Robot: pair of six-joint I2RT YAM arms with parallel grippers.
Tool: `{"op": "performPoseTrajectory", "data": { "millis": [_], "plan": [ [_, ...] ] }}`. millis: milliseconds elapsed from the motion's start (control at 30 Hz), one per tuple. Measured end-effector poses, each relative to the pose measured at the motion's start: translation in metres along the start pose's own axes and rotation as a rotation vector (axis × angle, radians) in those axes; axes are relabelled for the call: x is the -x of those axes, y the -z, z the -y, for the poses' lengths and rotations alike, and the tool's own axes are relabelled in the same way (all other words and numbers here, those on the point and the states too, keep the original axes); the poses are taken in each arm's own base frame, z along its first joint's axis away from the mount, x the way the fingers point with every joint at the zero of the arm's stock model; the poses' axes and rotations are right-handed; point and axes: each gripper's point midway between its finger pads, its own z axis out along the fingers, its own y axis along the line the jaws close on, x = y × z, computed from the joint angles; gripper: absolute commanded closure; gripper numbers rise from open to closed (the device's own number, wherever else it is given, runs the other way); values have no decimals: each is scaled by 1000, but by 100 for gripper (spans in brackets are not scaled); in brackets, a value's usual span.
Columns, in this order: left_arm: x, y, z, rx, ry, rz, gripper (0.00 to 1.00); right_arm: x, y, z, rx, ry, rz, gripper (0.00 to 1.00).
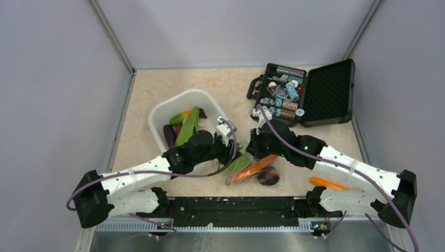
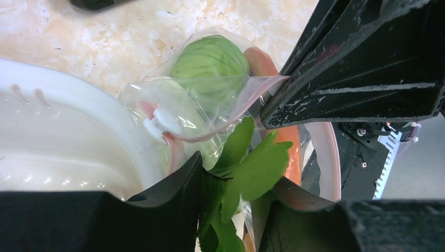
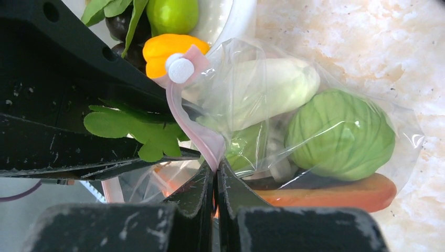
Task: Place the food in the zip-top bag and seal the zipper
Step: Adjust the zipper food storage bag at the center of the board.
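Observation:
The clear zip-top bag (image 3: pixel 294 121) lies on the table beside the white tub, mouth toward both grippers. Inside it show a green cabbage (image 3: pixel 338 134), a white radish (image 3: pixel 267 86) and an orange carrot (image 3: pixel 336 194). My right gripper (image 3: pixel 215 165) is shut on the pink zipper (image 3: pixel 197 131) strip, just below its white slider (image 3: pixel 181 70). My left gripper (image 2: pixel 241 173) is closed on a green leafy piece (image 2: pixel 252 165) at the bag's mouth. From above, the two grippers (image 1: pixel 233 149) (image 1: pixel 253 149) meet over the bag (image 1: pixel 252 168). A dark purple round piece (image 1: pixel 268 176) shows at the bag's near end.
The white tub (image 1: pixel 157 118) left of the bag holds more toy vegetables. An open black case (image 1: pixel 304 94) of small trinkets stands at the back right. A loose orange carrot (image 1: pixel 328 184) lies beside the right arm. Grey walls enclose the table.

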Motion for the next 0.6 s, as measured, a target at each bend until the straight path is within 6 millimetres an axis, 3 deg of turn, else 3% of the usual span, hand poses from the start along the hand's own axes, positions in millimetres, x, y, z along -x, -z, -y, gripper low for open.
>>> {"op": "performPoseTrajectory", "data": {
  "millis": [233, 433, 600],
  "plan": [
    [1, 2, 13, -82, -42, -19, 58, 14, 9, 2, -8, -55, 100, 100],
    [30, -3, 34, -168, -104, -45, 58, 59, 44, -7, 49, -109, 307, 100],
    [39, -11, 35, -165, -136, -73, 44, 81, 59, -13, 68, -124, 381, 100]
  ]
}}
